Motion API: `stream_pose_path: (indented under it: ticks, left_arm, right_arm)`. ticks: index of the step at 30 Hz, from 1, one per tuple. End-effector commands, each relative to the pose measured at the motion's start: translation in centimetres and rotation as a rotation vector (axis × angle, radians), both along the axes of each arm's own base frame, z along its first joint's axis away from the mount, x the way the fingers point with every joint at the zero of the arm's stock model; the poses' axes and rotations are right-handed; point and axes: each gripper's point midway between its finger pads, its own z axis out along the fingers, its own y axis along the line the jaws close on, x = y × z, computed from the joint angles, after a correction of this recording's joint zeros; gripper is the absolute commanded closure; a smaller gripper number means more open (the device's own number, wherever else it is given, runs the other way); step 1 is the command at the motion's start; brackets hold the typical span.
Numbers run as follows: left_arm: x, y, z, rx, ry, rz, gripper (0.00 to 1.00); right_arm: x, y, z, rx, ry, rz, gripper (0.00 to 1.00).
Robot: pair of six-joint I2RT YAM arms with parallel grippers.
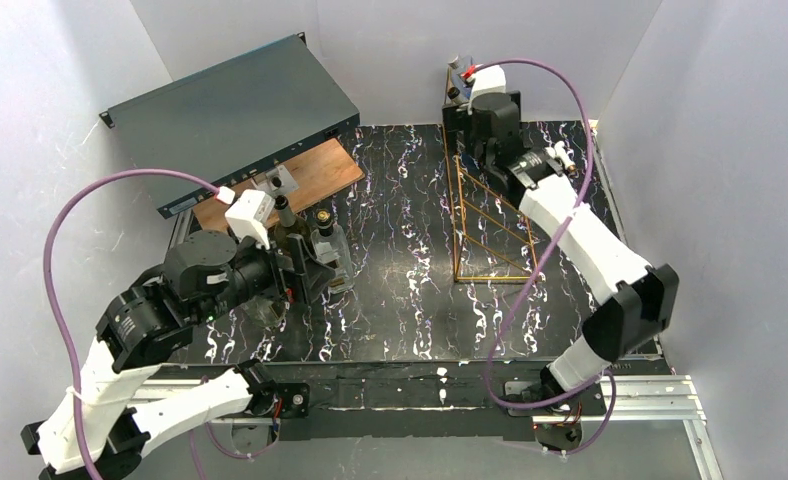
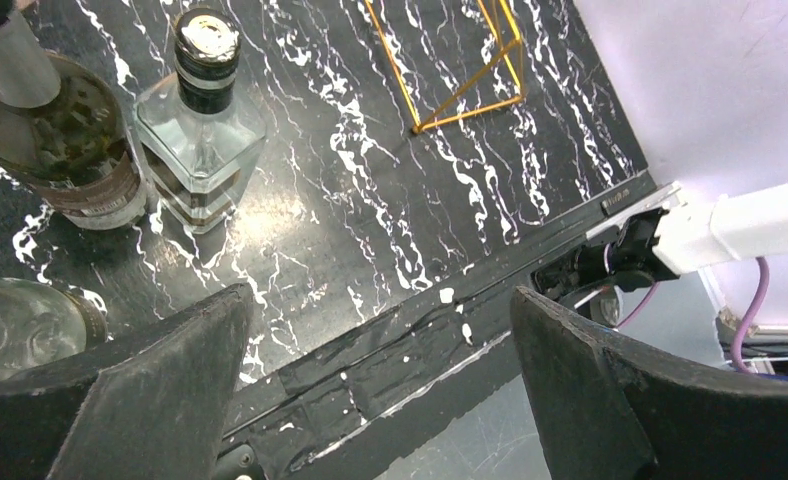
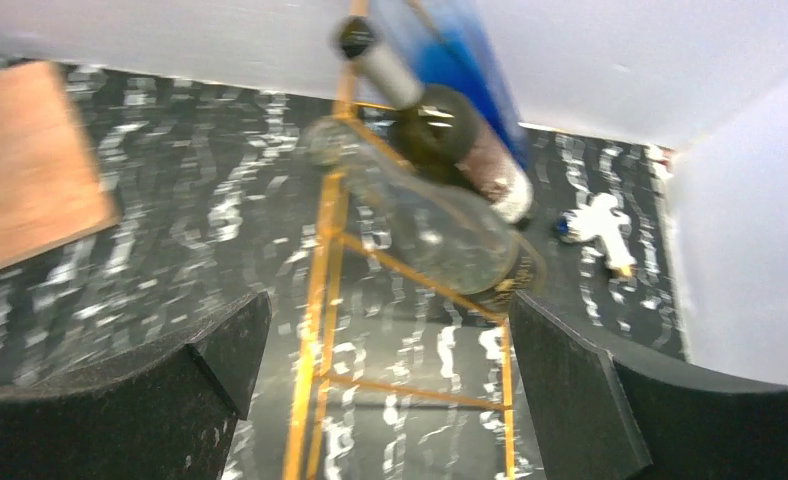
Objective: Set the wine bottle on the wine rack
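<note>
The gold wire wine rack (image 1: 490,228) (image 3: 322,260) stands at the back right of the table. In the blurred right wrist view a pale glass wine bottle (image 3: 425,215) lies slanted across its upper rungs. A darker bottle (image 3: 448,135) with a grey neck lies just behind it. My right gripper (image 3: 388,345) is open above the rack, well clear of the pale bottle, with nothing between its fingers. My left gripper (image 2: 380,370) is open and empty over the table's left side. Beside it stand a grey-necked wine bottle (image 2: 55,135) and a square clear bottle (image 2: 202,135).
A dark grey metal box (image 1: 232,112) rests on a wooden board (image 1: 315,172) at the back left. Another glass bottle (image 2: 20,325) stands close to my left finger. Something blue (image 3: 465,60) is behind the rack's top. White walls close in the table, and a small white object (image 3: 598,225) lies near the right wall.
</note>
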Motion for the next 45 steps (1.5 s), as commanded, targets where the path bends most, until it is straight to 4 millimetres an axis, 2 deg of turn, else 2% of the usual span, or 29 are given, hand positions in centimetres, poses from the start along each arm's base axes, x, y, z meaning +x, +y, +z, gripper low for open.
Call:
stream_pose_path:
  ticks: [1,6,10,13,17,20,24,29,35,45]
  left_arm:
    - [0.7,1.0,1.1,-0.025,-0.063,0.053,0.01]
    - [0.5,2.5,2.2,-0.055,-0.120,0.099,0.01]
    - [0.3,3.8,2.9,-0.089,-0.155,0.144,0.01]
    - [0.1,4.7,2.9,-0.109,-0.168,0.179,0.01]
    - [0.1,5.4,2.7,-0.126,-0.175,0.208,0.01]
    - [0.1,5.4,2.6,-0.124,-0.175,0.207,0.01]
    - [-0.1,5.3,2.6,-0.117,-0.170,0.196,0.01]
    - [-0.2,5.4,2.4,-0.106,-0.165,0.193,0.01]
    - [-0.2,5.0,2.1,-0.105,-0.152,0.184,0.01]
    - [0.0,4.3,2.1,-0.093,-0.135,0.165,0.01]
  right_arm:
    - [-4.5,5.2,4.5,0.198,-0.085,0.184,0.02]
    - [-11.5,14.0,6.1,0.375,-0.068,0.677,0.02]
    - [-18.2,20.0,5.0,0.460,-0.026,1.050,0.02]
    - [-21.6,23.5,3.3,0.446,0.015,1.173,0.02]
    - [-24.7,27.4,1.8,0.425,0.005,1.234,0.02]
    - [-24.8,29.6,0.6,0.399,-0.019,1.182,0.02]
    - [-22.6,30.9,-1.3,0.351,-0.031,1.028,0.02]
    - [-21.0,31.2,-1.7,0.340,-0.044,0.908,0.02]
    - [-19.2,29.8,-2.1,0.332,-0.055,0.745,0.03]
    - [-19.7,31.6,-2.0,0.371,-0.054,0.730,0.21]
